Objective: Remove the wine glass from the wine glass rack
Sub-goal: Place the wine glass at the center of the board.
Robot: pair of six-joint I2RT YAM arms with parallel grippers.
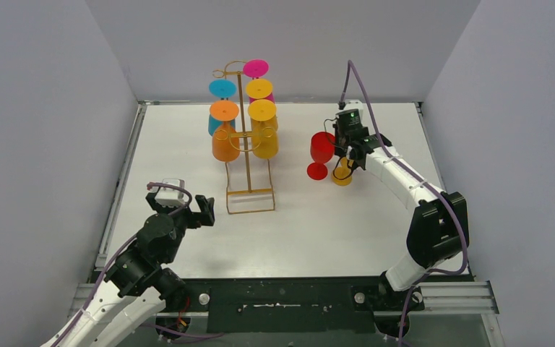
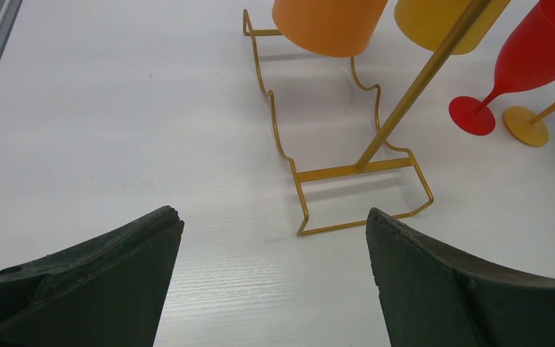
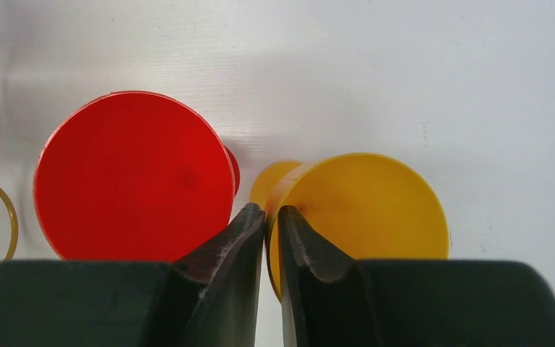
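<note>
Right tool (image 3: 271,211) is right of the wine glass rack (image 1: 247,166), jaws nearly together with the yellow wine glass (image 3: 376,210) rim in the slit. Cannot tell if it's gripping. Glass stands upright on the desk (image 1: 318,224) right of the rack, just beside a red glass (image 3: 134,173). Left tool (image 2: 271,215) is wide open and empty, near the rack base.

The thin gold wine glass rack (image 1: 246,170) is standing upright left of centre on the table, with coloured hanging glasses (image 1: 225,147) dangling bowl-down from its curled hooks. The yellow wine glass (image 3: 365,206) is standing on its foot on the table, off to the rack's right and clear of it.
</note>
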